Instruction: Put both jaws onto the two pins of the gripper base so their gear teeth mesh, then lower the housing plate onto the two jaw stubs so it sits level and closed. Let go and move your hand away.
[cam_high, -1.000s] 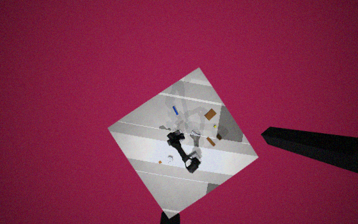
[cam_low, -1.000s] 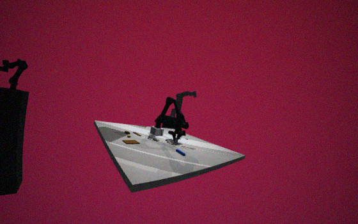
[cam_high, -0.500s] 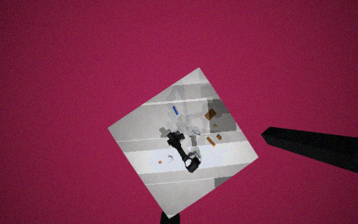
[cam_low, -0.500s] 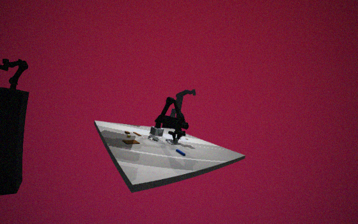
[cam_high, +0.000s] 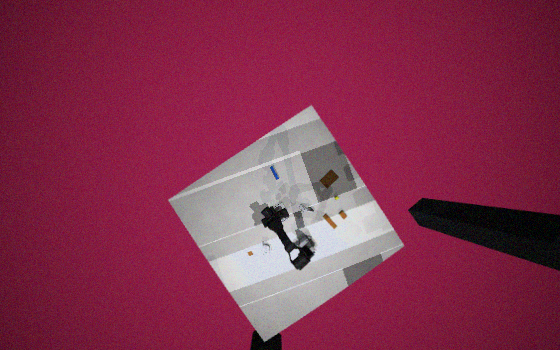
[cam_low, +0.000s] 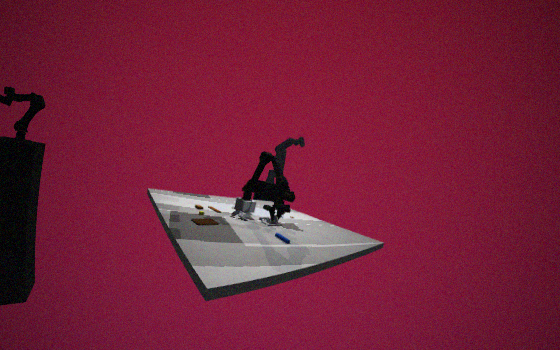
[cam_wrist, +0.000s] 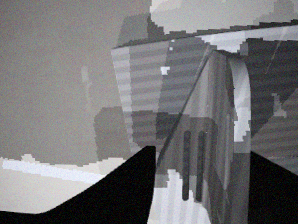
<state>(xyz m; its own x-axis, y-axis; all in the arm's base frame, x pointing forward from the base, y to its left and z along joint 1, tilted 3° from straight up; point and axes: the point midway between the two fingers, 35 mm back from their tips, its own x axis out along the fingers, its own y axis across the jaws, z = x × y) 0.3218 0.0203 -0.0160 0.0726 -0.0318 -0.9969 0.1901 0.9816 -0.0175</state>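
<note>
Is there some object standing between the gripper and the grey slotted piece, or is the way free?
Nothing visible stands between them: the gripper is already shut on the grey slotted piece, with one black finger on each side.

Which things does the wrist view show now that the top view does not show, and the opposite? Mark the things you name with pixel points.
Only wrist: two dark parallel slots (cam_wrist: 186, 165) in the grey ridged part between the black fingers.

Only top: the blue bar (cam_high: 274, 172) and the flat brown rectangular block (cam_high: 329, 178).

Both: the pale grey table surface (cam_high: 225, 200) (cam_wrist: 45, 90), with shadows.
</note>
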